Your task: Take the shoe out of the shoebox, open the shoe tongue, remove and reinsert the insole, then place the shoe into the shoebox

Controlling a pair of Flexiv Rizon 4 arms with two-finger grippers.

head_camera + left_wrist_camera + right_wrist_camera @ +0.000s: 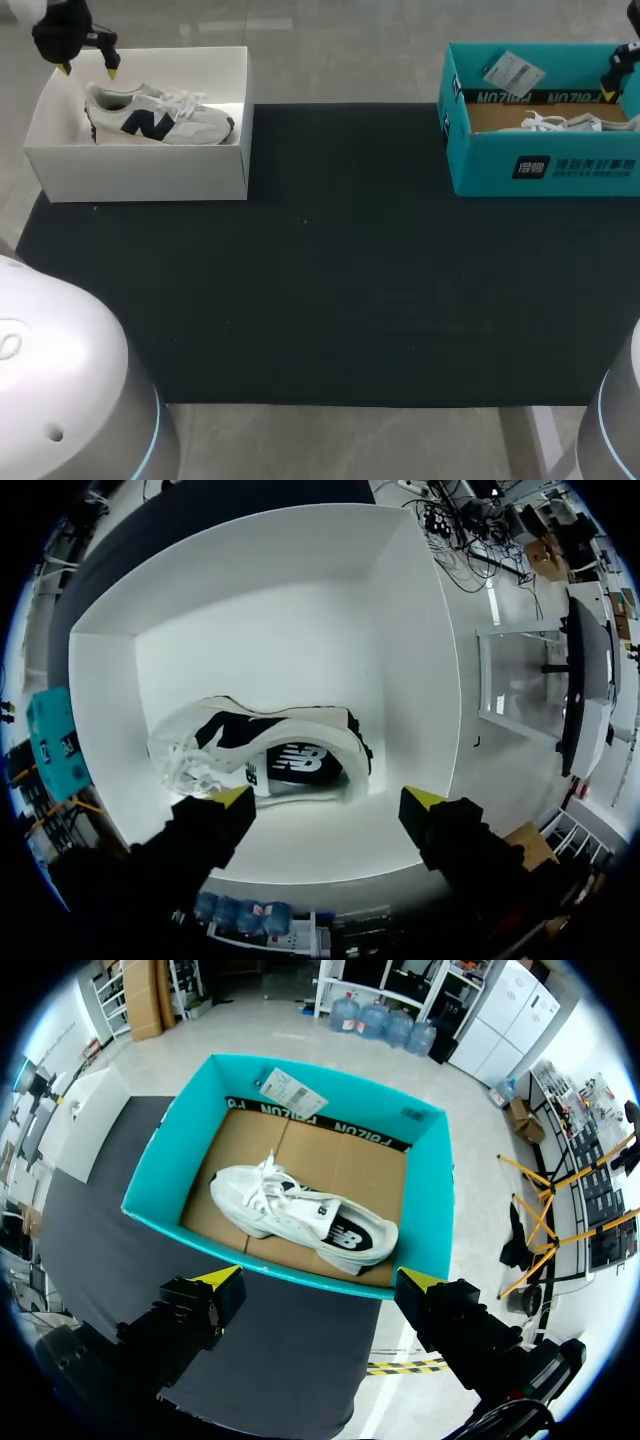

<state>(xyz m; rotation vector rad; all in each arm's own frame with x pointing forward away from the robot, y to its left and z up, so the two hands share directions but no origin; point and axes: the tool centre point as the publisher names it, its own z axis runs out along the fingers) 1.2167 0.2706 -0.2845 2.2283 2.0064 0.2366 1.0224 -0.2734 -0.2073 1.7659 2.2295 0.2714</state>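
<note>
Head overhead — wrists above white box (250,565), teal box (432,1200)

You have the mat (320,280) across the middle of the frame. The left box (140,172) sits at the upper left, at the mat's far left corner. The right box (480,160) sits at the upper right, at the far right corner, well apart from it. A shoe lies in each. The left shoe (160,115) is on its box's floor with its toe toward the frame's right, and the right shoe (565,122) is on its box's floor. A tag (512,72) lies on the right box's back rim. Your left gripper (88,70) hangs over the left shoe's heel end. Your right gripper (320,1280) hangs above the right box, with the shoe ahead of it.
</note>
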